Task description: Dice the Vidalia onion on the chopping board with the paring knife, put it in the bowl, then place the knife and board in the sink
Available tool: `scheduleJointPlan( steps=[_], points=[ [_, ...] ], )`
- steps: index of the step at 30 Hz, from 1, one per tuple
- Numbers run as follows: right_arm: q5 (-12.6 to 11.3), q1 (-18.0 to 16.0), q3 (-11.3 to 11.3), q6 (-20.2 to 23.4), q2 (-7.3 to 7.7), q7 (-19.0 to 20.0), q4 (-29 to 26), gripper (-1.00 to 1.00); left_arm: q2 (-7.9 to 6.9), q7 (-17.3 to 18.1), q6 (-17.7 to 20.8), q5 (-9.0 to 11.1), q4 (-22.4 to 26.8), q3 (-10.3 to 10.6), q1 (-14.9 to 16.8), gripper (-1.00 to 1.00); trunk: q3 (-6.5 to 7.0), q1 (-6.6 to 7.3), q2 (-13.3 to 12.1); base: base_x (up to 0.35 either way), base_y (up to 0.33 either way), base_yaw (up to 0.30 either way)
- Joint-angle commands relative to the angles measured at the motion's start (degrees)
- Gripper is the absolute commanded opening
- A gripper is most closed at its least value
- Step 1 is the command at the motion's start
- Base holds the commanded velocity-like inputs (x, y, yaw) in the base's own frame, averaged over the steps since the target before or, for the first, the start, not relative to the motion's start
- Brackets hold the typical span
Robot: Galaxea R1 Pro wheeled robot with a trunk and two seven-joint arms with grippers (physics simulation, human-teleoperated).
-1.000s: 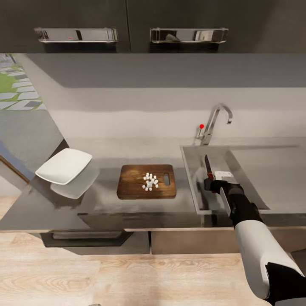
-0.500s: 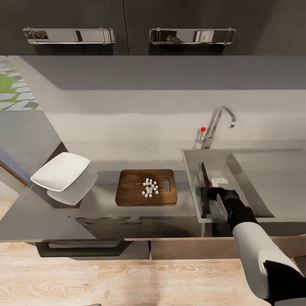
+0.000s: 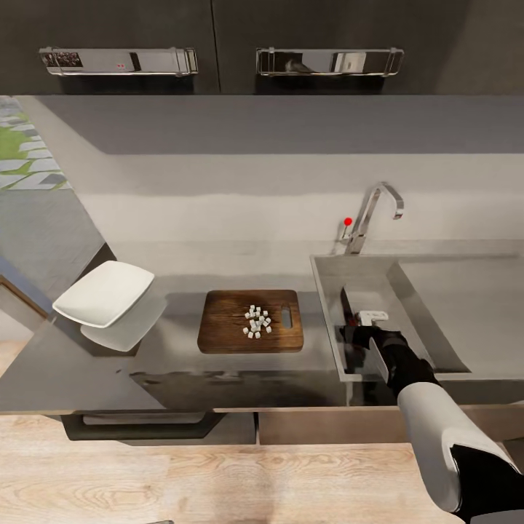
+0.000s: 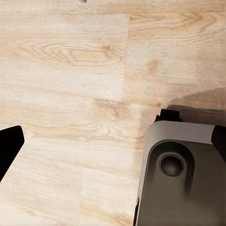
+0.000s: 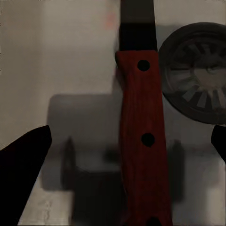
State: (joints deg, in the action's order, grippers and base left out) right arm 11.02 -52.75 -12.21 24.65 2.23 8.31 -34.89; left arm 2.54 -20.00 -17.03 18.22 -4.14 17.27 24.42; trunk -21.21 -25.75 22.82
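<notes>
Sink (image 3: 407, 291): rectangular brushed-steel basin set into the right end of the worktop, flat drainboard to its right, round dark slotted drain (image 5: 200, 77) in the floor.
Tap (image 3: 375, 211): angular polished steel, red knob at the lever, behind the basin's back left corner.
Paring knife (image 3: 348, 309): slim, dark pointed blade aimed at the back wall, red grained handle (image 5: 141, 141) with two dark rivets; inside the basin near its left wall, lower and further left than half a second ago.
Right gripper (image 3: 362, 336): black, down in the basin at the knife's handle; fingers spread wide on either side of the handle in the right wrist view, no contact visible.
Chopping board (image 3: 251, 320): rectangular brown wood with dark grain, slot handle hole toward the sink; flat on the worktop, unchanged.
Diced onion (image 3: 256, 321): small white cubes clustered on the board, unchanged.
Bowl (image 3: 104, 292): white, squarish, rounded corners, flaring sides; at the worktop's left end, well apart from the board.
Countertop (image 3: 175, 349): smooth grey, mirror-like, metal-look front edge.
Left gripper (image 4: 113, 141): dark fingertips far apart over pale wood-plank floor (image 4: 70, 70).
</notes>
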Motion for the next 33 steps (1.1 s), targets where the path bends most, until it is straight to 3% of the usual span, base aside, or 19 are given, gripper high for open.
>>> scheduleJointPlan(
  steps=[1, 10, 16, 22, 33],
  points=[
    [0.6, 0.0, -0.3, 0.3, -0.03, 0.5, -0.1, 1.0, 0.07, 0.0, -0.4, 0.4, -0.3, 0.5, 0.1, 1.0, -0.09, -0.03, 0.1, 0.0, 0.0, 0.0],
    [0.7, 0.0, -0.5, 0.5, 0.26, 0.5, -1.8, 1.0, 0.15, 0.0, -0.4, 0.4, -0.3, 0.5, 0.1, 1.0, -0.09, -0.03, 0.1, 0.0, 0.0, 0.0],
    [0.6, 0.0, -0.3, 2.6, 0.32, 0.6, -13.8, 1.0, 0.18, 0.0, -0.4, 0.4, -0.3, 0.5, 0.1, 1.0, -0.09, -0.03, 0.1, 0.0, 0.0, 0.0],
    [0.5, 0.0, -0.3, 13.1, 0.6, 2.9, -27.6, 1.0, 0.18, 0.0, -0.4, 0.4, -0.3, 0.5, 0.1, 1.0, -0.09, -0.03, 0.1, 0.0, 0.0, 0.0],
    [0.5, 0.0, -0.3, 15.8, 0.41, 5.2, -30.4, 1.0, 0.18, 0.0, -0.4, 0.4, -0.3, 0.5, 0.1, 1.0, -0.09, -0.03, 0.1, -0.005, 0.002, 0.0]
  ],
)
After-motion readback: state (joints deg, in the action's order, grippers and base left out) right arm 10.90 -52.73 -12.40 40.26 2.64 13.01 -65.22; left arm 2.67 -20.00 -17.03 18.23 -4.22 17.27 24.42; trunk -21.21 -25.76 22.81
